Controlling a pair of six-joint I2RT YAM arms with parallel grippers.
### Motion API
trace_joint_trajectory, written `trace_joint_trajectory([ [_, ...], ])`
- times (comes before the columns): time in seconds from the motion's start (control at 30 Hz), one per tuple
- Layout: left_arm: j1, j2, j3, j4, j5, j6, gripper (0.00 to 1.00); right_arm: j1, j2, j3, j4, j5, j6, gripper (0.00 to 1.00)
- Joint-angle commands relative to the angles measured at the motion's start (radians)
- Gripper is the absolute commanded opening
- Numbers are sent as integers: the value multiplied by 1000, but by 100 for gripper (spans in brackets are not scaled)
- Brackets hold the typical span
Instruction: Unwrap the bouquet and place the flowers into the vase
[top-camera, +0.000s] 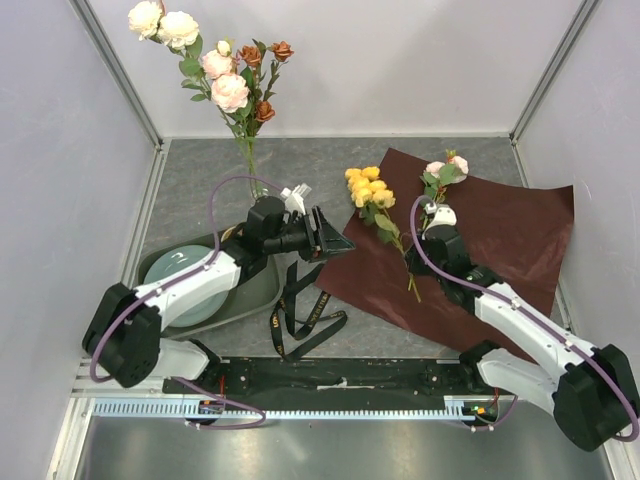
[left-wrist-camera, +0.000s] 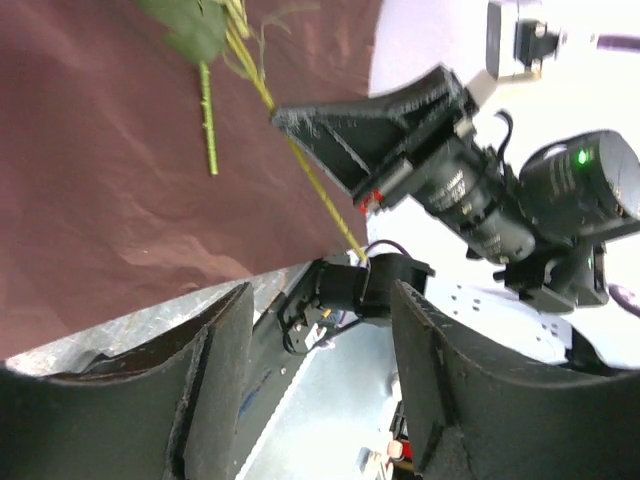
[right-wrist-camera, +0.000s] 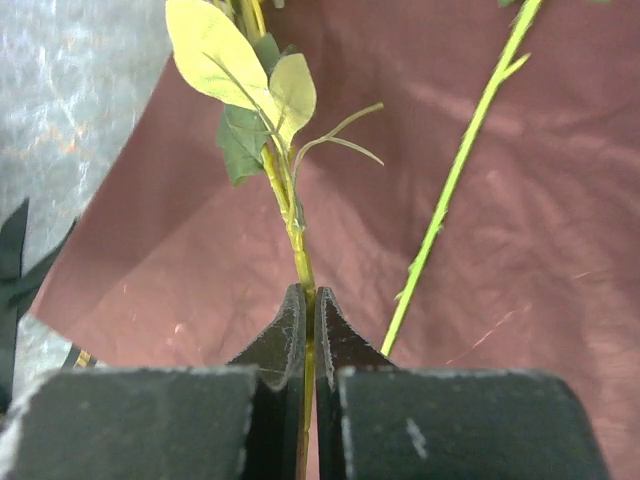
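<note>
Counter (top-camera: 400, 150): it is carrying everything you are working with, inside the white walls.
Paper sheet (top-camera: 500, 240): the maroon wrap is lying opened flat on the right half of the counter.
Flowers in vase (top-camera: 225, 75): cream, pink and rust roses are standing upright at the back left.
Tray (top-camera: 262, 290): the grey tray is sitting under your left arm, holding a teal plate (top-camera: 190, 285).
Ribbon (top-camera: 305, 315): the black ribbon is lying loose on the counter at the paper's left edge.
Yellow spray (top-camera: 368, 187): it is lying on the paper's left part.
Pink-and-cream spray (top-camera: 445, 170): it is lying on the paper just beside the yellow one.
Vase (top-camera: 248, 165): the clear glass is standing behind your left arm, partly hidden.
Left gripper (left-wrist-camera: 320, 295): its fingers are standing spread with nothing between them, by the paper's left edge.
Right gripper (right-wrist-camera: 308, 300): its fingers are pressing together, pinching the yellow spray's stem (right-wrist-camera: 298, 240) over the paper, below its leaves.
</note>
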Motion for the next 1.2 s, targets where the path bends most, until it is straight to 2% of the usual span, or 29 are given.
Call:
trace_joint_trajectory([
  [0.0,-1,91,88,-117,-66,1,61,4,7,-88,93,-186,110,0],
  [0.1,-6,145,110,-111,-23,-16,59,4,122,-99,108,-194,77,1],
  [0.2,-21,146,110,-79,-16,-18,59,2,237,-33,64,-180,0,16],
  [0.23,-29,142,111,-76,-16,-4,60,2,261,-1,62,-183,-18,23],
  [0.33,-30,113,111,-77,-13,28,62,2,349,62,67,-177,-89,31],
  [0.5,-30,48,110,-131,-39,102,66,4,455,148,72,-137,-166,34],
  [0.67,-30,-2,102,-185,-68,154,67,4,516,159,119,-139,-172,36],
  [0.93,-30,-13,104,-229,-69,197,67,21,567,150,157,-74,-180,32],
  [0.97,-30,-10,105,-231,-69,200,67,22,561,148,156,-53,-181,28],
  [1.0,-30,-9,105,-232,-69,200,67,22,555,148,154,-47,-184,19],
  [1.07,-29,-2,113,-237,-68,203,67,30,530,148,156,-22,-189,11],
  [1.1,-29,-1,116,-237,-68,203,67,28,518,149,150,-13,-193,1],
  [1.17,-29,7,128,-241,-66,205,68,28,469,154,141,4,-195,0],
])
